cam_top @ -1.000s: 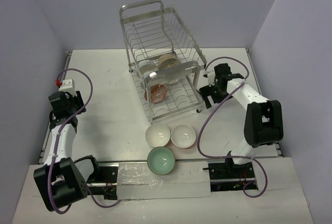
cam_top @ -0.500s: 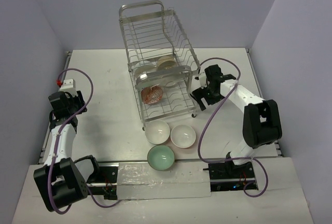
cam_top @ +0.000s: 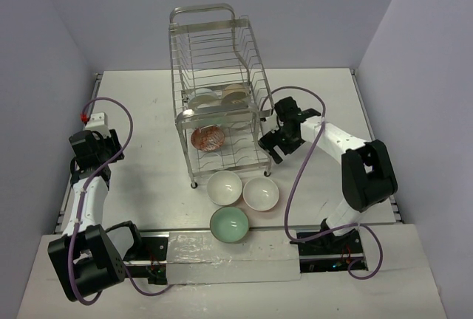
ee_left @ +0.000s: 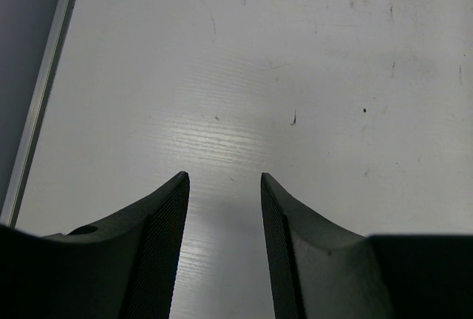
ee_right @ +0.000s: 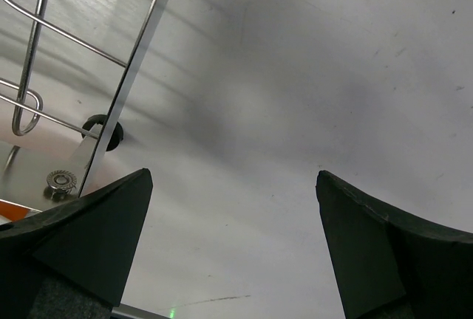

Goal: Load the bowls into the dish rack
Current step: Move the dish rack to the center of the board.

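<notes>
The dish rack [cam_top: 220, 112] has slid leftward — right end effector [cam_top: 271, 143] following alongside.

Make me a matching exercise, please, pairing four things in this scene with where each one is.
Things:
1. mint green bowl
2. orange-red bowl
3. left end effector
4. right end effector

Places:
A. wide open beside the dish rack, by its foot
B. on the table, nearest its front edge
C. over bare table by its left edge
D. inside the rack

Pairs: 1-B; 2-D; 3-C; 4-A
</notes>
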Controlling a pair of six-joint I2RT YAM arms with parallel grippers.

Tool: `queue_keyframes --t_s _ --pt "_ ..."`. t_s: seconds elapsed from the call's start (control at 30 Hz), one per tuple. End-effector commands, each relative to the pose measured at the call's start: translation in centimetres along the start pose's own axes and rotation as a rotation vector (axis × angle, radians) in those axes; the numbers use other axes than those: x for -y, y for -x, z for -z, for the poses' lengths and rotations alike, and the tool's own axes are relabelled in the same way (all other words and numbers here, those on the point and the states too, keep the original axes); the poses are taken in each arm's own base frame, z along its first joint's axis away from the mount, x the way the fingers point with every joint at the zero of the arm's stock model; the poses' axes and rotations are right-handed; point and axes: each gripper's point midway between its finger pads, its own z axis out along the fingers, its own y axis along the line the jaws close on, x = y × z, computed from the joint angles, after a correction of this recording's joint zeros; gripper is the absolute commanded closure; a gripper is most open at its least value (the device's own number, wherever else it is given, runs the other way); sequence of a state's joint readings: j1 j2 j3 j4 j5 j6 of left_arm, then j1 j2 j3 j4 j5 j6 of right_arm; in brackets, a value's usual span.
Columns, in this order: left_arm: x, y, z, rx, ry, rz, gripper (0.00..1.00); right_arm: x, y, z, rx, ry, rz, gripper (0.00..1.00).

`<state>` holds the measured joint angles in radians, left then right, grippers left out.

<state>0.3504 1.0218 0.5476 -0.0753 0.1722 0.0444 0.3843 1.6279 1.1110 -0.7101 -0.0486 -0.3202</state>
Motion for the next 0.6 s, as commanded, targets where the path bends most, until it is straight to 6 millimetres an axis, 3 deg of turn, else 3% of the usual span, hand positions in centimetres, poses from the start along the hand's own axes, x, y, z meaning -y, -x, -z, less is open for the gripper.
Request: queue_keyframes --t_s 0.0,0.2,0.43,0.57 --pt "0.1 0.9 0.1 0.025 -0.016 -0.015 0.52 -1.9 1.4 0.3 0.029 0.066 0.058 0.00" --pt "-0.1 0.8 0.1 0.023 -0.006 -0.016 0.51 -3.2 1.5 0.3 0.034 0.091 0.104 0.00" --pt "0.1 0.6 0.0 0.004 -0.016 -0.015 0.50 -2.3 1.7 1.1 0.061 0.035 0.100 0.00" --pt "-0.2 0.7 0.1 0.015 -0.002 -0.017 0.50 -1.3 2.9 2.8 0.141 -0.016 0.069 0.00"
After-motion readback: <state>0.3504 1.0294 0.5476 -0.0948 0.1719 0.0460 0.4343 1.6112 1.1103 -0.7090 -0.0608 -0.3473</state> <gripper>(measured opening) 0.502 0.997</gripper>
